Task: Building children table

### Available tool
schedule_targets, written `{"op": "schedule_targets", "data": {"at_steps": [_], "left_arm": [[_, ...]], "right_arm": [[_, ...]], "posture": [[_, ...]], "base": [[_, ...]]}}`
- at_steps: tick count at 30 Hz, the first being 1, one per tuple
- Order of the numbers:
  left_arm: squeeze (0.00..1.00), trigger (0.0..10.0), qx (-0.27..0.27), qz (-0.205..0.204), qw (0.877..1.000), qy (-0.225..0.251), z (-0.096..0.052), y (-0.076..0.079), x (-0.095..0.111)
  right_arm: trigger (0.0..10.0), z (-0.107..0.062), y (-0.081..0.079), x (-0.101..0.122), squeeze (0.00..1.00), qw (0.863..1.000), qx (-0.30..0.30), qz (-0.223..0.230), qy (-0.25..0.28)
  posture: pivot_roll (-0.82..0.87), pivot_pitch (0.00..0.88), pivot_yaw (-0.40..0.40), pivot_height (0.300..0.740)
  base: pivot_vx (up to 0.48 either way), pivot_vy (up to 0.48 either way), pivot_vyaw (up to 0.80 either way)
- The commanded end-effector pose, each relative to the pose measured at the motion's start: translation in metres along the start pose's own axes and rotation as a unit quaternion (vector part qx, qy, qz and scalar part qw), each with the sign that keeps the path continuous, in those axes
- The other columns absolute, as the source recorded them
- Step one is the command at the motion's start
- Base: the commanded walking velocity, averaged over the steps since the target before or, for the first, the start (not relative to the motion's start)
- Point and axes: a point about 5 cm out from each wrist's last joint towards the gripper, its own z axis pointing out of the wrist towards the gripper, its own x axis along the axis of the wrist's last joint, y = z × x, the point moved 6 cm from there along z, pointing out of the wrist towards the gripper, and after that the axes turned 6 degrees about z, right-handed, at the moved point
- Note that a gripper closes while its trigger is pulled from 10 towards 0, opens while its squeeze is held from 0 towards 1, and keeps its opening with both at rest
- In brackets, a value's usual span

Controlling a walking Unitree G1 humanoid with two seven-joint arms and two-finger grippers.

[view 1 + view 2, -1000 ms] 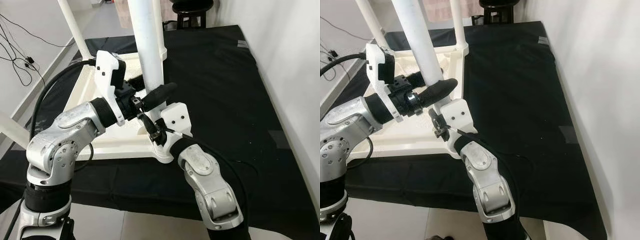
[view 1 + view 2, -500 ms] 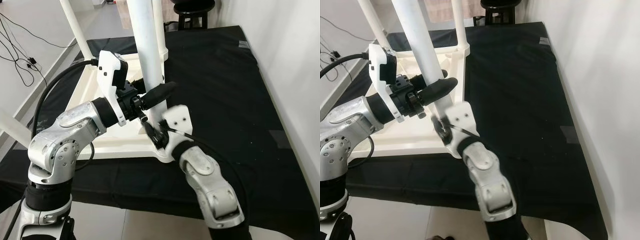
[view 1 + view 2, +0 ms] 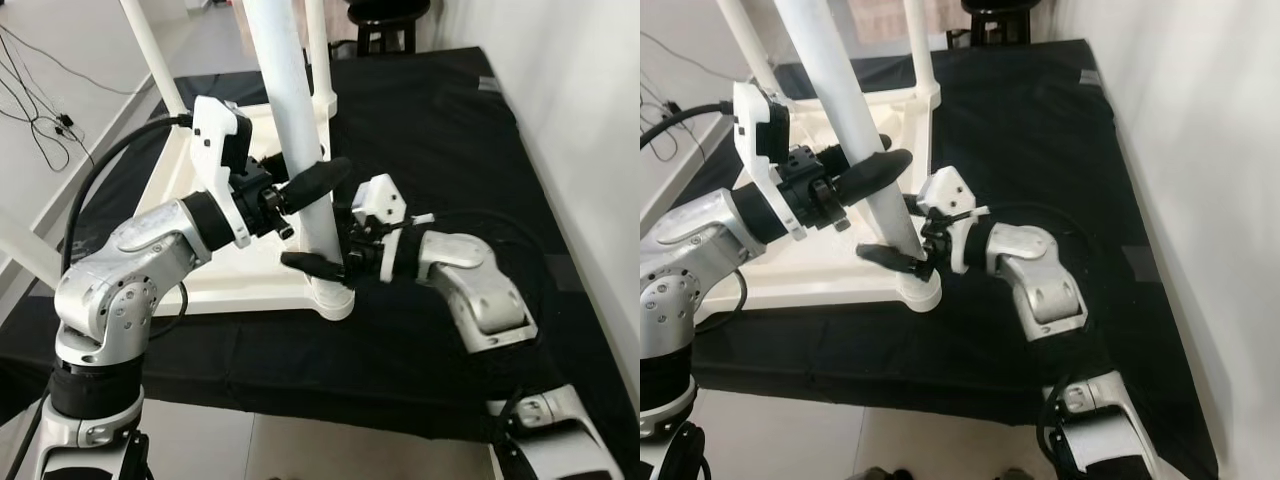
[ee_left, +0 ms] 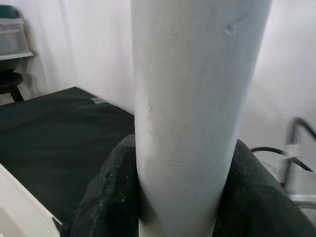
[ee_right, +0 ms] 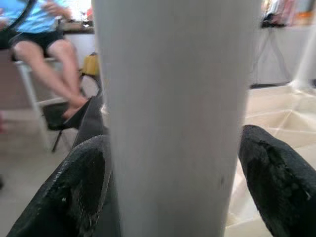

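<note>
- Upturned white table (image 3: 225,285) is lying on a black mat (image 3: 440,130), near leg (image 3: 290,120) standing upright at its corner.
- Left gripper (image 3: 305,185) is clamping that leg mid-height.
- Right gripper (image 3: 322,262) is straddling the leg just above its base, fingers (image 5: 276,182) spread either side, not pressing.

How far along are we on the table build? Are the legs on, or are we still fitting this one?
Looks done: other white legs stand up from the upturned tabletop. In hand: the near corner leg, upright in its corner socket, with the left gripper clamped around it and the right gripper straddling its base. Left: whether this leg is fully seated can't be told.
</note>
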Motion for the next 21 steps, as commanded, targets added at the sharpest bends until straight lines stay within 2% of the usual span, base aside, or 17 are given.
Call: {"op": "schedule_targets", "data": {"at_steps": [1,4,5,6,16,17,20,21], "left_arm": [[0.0,0.0,0.001,-0.006,1.0,-0.006,-0.003,0.0,-0.001],[0.0,0.0,0.001,-0.006,1.0,-0.006,-0.003,0.0,-0.001],[0.0,0.0,0.002,-0.005,1.0,-0.007,-0.003,0.0,-0.001],[0.0,0.0,0.002,-0.005,1.0,-0.009,-0.004,0.0,-0.001],[0.0,0.0,-0.001,-0.006,1.0,-0.008,-0.004,0.001,-0.001],[0.91,1.1,0.003,-0.011,1.0,-0.005,-0.004,0.0,-0.001],[0.91,1.1,0.004,-0.012,1.0,-0.005,-0.004,0.0,-0.001],[1.0,10.0,0.018,-0.013,1.0,-0.004,-0.005,-0.003,-0.002]], "right_arm": [[9.2,0.012,-0.003,-0.01,0.0,1.0,0.018,0.005,-0.016],[9.2,0.012,-0.003,-0.01,0.0,1.0,0.018,0.005,-0.016],[4.0,0.017,0.002,-0.01,0.0,1.0,0.018,0.016,-0.015],[0.0,0.021,0.001,-0.012,0.0,0.999,0.032,0.029,-0.015],[0.0,0.018,-0.006,-0.024,0.0,0.995,0.08,0.058,-0.017],[0.0,0.016,-0.006,-0.03,0.0,0.995,0.074,0.064,-0.016],[0.0,0.016,-0.005,-0.032,0.0,0.995,0.073,0.064,-0.015],[0.0,0.015,0.0,-0.038,0.0,0.997,0.043,0.064,-0.023]], "posture": [[0.03,0.151,0.118,0.74],[0.03,0.151,0.118,0.74],[0.03,0.152,0.118,0.74],[0.04,0.156,0.117,0.74],[0.03,0.156,0.118,0.74],[0.02,0.156,0.118,0.74],[0.02,0.156,0.118,0.74],[0.0,0.156,0.103,0.74]], "base": [[0.0,0.0,0.0],[0.0,0.0,0.0],[0.0,0.0,0.0],[0.0,0.0,0.0],[0.0,0.0,0.0],[0.0,0.0,0.0],[0.0,0.0,0.0],[0.0,0.0,0.0]]}}
